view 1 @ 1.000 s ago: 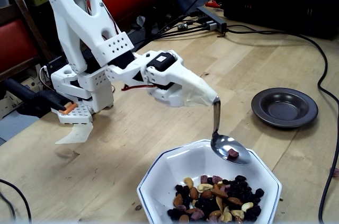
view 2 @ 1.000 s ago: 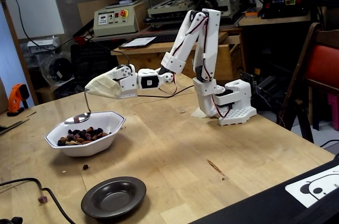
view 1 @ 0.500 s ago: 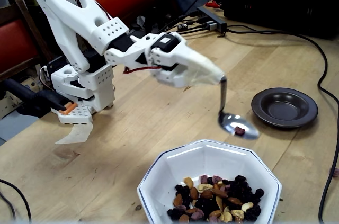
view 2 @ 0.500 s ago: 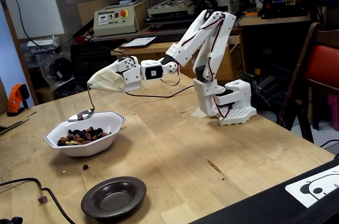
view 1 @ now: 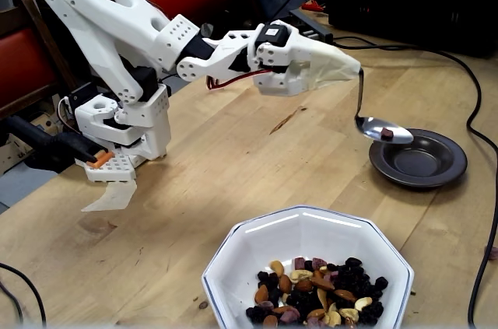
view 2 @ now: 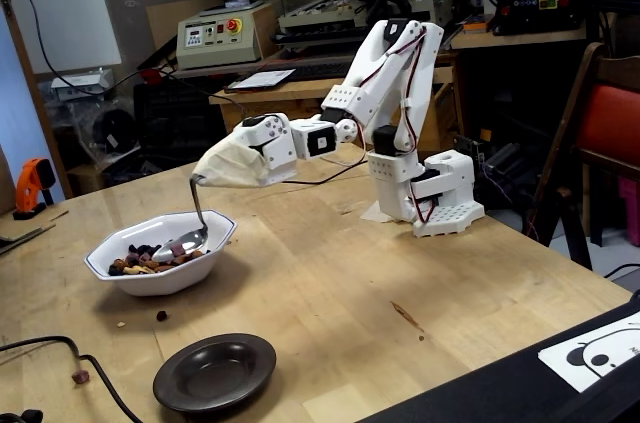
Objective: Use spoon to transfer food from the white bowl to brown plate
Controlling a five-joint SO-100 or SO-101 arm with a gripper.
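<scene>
A shiny silver spoon (view 1: 383, 128) with a slim curved handle is seen hanging handle-up from the claw (view 1: 352, 72), its oval bowl level and carrying one small purplish-red cube. In a fixed view the spoon's bowl is held in the air just beside the far-left rim of the brown plate (view 1: 419, 158), a small, glossy, nearly black dish with a wide rim and a bare sunken centre. In another fixed view the spoon (view 2: 190, 233) is seen in line with the far rim of the white bowl (view 2: 160, 255), well apart from the brown plate (view 2: 214, 373). The white bowl (view 1: 307, 267), large, octagonal and edged with a thin dark line, is set nearer the camera than the plate, and the food (view 1: 315, 292), a mix of cashews, almonds, raisins and reddish cubes, is heaped in it. Both dishes are carried by a pale wooden counter (view 1: 233, 166), across which black cables are trailed; machines and a monitor are seen behind it. The white arm is stretched out nearly level from its base towards the plate. The claw (view 2: 200, 175) is wrapped in a pale covering, so its fingers are hidden; the spoon's handle is held fast in it.
</scene>
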